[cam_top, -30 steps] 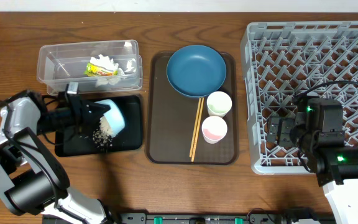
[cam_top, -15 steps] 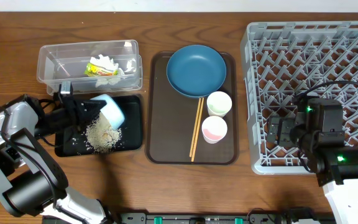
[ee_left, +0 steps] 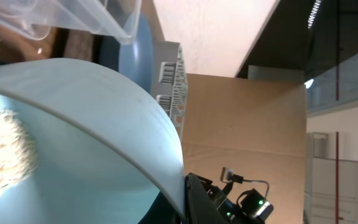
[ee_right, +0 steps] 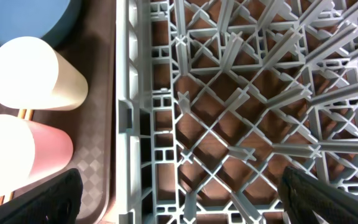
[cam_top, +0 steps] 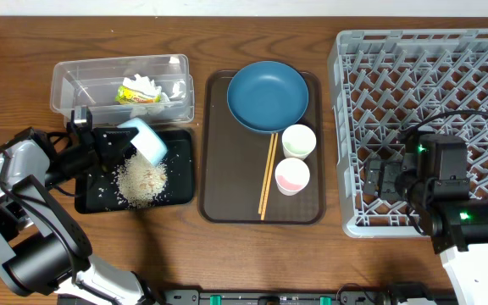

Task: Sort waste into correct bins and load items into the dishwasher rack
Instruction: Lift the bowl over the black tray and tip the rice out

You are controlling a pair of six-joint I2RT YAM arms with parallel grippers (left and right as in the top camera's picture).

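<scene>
My left gripper (cam_top: 115, 146) is shut on the rim of the small white bowl (cam_top: 145, 138) with pale-blue inside, holding it tipped over the flat black tray (cam_top: 180, 165). A heap of whitish rice scraps (cam_top: 141, 180) lies on that tray. The bowl (ee_left: 73, 137) fills the left wrist view, a few scraps still inside. The clear tub (cam_top: 74, 85) holds the yellow-green wrapper (cam_top: 134, 95) and white tissue (cam_top: 146, 83). My right gripper (cam_top: 378, 180) is open over the grey rack (cam_top: 481, 59), empty. The blue dish (cam_top: 267, 95), two cups (cam_top: 298, 141) (cam_top: 292, 176) and chopsticks (cam_top: 267, 174) sit on the brown tray.
The brown serving tray (cam_top: 219, 195) lies between the bins and the rack. In the right wrist view the rack's left wall (ee_right: 129, 112) stands beside the two cups (ee_right: 33, 71). Bare wooden table shows at the back and left.
The left gripper has drawn back to the left and lifted the tipped bowl towards the tub. More rice has spilled out into a wider heap on the black tray. The right arm has not moved.
</scene>
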